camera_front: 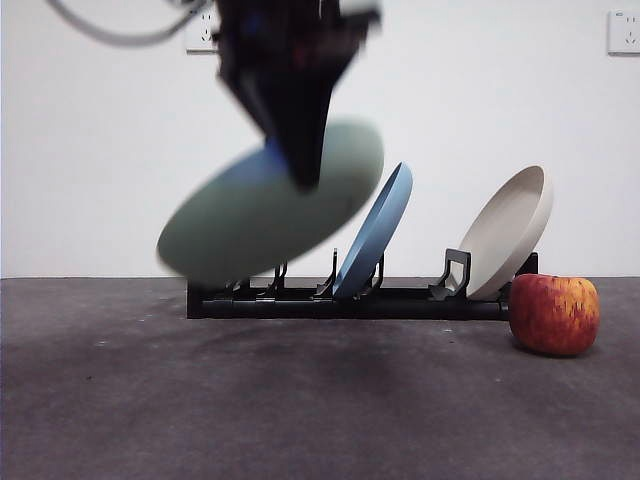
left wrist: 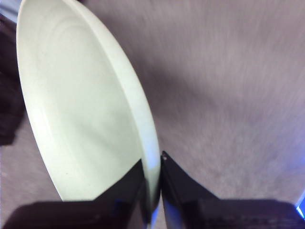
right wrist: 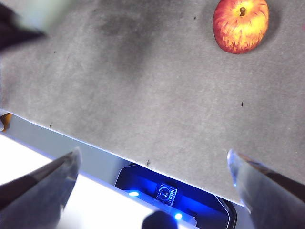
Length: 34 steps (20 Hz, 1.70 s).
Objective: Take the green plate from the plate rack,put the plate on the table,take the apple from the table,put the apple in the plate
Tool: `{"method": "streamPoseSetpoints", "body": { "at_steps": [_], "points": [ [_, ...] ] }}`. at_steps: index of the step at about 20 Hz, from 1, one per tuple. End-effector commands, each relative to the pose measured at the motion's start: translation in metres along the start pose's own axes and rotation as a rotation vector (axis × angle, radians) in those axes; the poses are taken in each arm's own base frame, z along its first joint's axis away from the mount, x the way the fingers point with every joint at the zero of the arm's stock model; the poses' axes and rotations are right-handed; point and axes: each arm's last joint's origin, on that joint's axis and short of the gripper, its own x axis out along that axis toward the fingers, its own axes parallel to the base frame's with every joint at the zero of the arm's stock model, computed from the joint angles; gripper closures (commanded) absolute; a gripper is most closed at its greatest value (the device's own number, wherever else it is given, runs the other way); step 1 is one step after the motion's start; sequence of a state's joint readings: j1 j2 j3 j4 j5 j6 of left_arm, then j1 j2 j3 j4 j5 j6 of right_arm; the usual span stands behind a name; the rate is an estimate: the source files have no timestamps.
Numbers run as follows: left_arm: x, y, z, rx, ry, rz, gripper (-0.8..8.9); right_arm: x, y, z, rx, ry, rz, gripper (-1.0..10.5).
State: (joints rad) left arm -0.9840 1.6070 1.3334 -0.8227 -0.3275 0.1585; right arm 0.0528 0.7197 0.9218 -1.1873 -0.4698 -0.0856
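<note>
Green plate [camera_front: 250, 225]: gripped by its rim in left end effector [left wrist: 153, 191], tilted mid-frame above table [camera_front: 300, 400]; right end effector [right wrist: 152, 171] spread wide, idle.

The green plate [camera_front: 240, 225] is pale sage. The apple [camera_front: 554, 315] is red with yellow streaks; the worktop [camera_front: 300, 400] is speckled dark grey.

Three plates are in view: one large pale sage-green round plate [camera_front: 250, 215], one blue round plate [camera_front: 377, 232] and one beige round plate [camera_front: 510, 232]. There is one long low black plate rack [camera_front: 350, 300], one red apple with yellow-orange streaks [camera_front: 553, 314], and one dark grey speckled table [camera_front: 300, 400]. Two white wall sockets [camera_front: 623, 32] show.
</note>
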Motion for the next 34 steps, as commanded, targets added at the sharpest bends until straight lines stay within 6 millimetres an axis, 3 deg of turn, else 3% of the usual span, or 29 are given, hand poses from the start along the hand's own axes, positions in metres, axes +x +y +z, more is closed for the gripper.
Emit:
{"method": "streamPoseSetpoints", "body": {
  "at_steps": [1, 6, 12, 14, 18, 22, 25, 27, 34],
  "points": [
    [0.017, -0.024, -0.01, 0.067, 0.011, 0.034, 8.2, -0.001, 0.0, 0.001, 0.0, -0.01, 0.0, 3.2],
    [0.045, -0.066, -0.028, 0.18, 0.041, 0.07, 8.2, 0.0, 0.0, 0.003, -0.008, -0.026, 0.0, 3.2],
    [0.093, -0.099, -0.036, 0.28, 0.167, 0.076, 8.21, 0.001, 0.0, 0.004, -0.005, -0.02, 0.002, 3.2],
    [0.096, -0.102, -0.037, 0.279, 0.167, 0.031, 8.05, 0.001, 0.0, 0.004, -0.005, -0.02, 0.002, 3.2],
    [0.096, -0.104, -0.036, 0.247, 0.156, -0.031, 5.69, 0.001, 0.0, 0.004, -0.005, -0.02, 0.001, 3.2],
    [0.093, -0.103, -0.036, 0.247, 0.157, -0.03, 5.61, 0.001, -0.001, 0.004, -0.004, -0.017, 0.001, 3.2],
    [0.076, -0.096, -0.034, 0.216, 0.134, -0.029, 5.61, 0.002, -0.001, 0.005, -0.002, -0.014, 0.0, 3.2],
    [0.055, -0.088, -0.031, 0.167, 0.093, -0.03, 5.61, 0.003, -0.002, 0.007, -0.004, -0.018, -0.001, 3.2],
    [-0.054, -0.045, -0.027, -0.055, -0.181, -0.191, 5.61, 0.017, -0.012, 0.029, -0.001, -0.07, -0.043, 3.2]
  ]
}}
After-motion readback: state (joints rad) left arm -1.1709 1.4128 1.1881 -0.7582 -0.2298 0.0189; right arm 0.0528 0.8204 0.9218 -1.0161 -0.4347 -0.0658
